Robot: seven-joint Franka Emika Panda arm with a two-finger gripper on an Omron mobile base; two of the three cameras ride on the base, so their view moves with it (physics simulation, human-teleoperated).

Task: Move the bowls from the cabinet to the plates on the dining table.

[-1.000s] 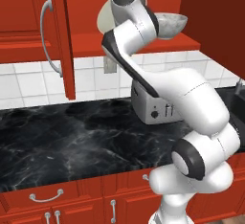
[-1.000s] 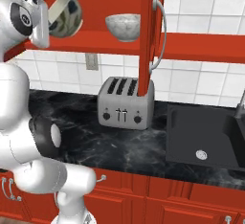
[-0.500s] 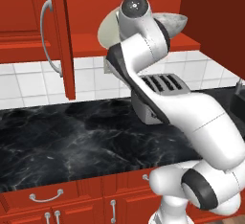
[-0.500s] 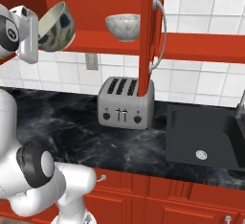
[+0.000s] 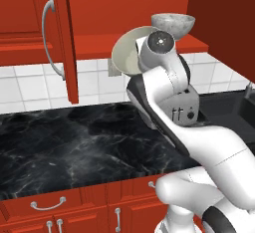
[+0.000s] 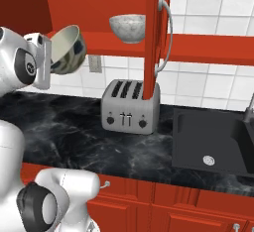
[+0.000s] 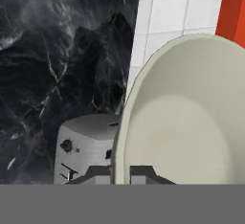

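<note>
The arm bends up from its base over the black marble tabletop, the forearm rising steeply and the wrist turned so the hand sits level, out in front of the shelf. The claw is clamped on the rim of the cream-beige bowl: in the hand view its 2 dark tips sit either side of the rim edge, with the pale inside of the bowl facing the camera. The bowl is tipped on its side, held in the air above the tabletop and clear of it, its mouth facing the camera in the left base view and its outside showing dark mottled patches in the right base view.

Below and beyond the held bowl stands a silver toaster on the tabletop, against the white tiled wall. A dark sink is set into the tabletop to its right.

Farther back, the mottled white-grey bowl stands upright on the red shelf of the cabinet, well apart from the held one. The cabinet doors stand open, each with a curved silver handle.
</note>
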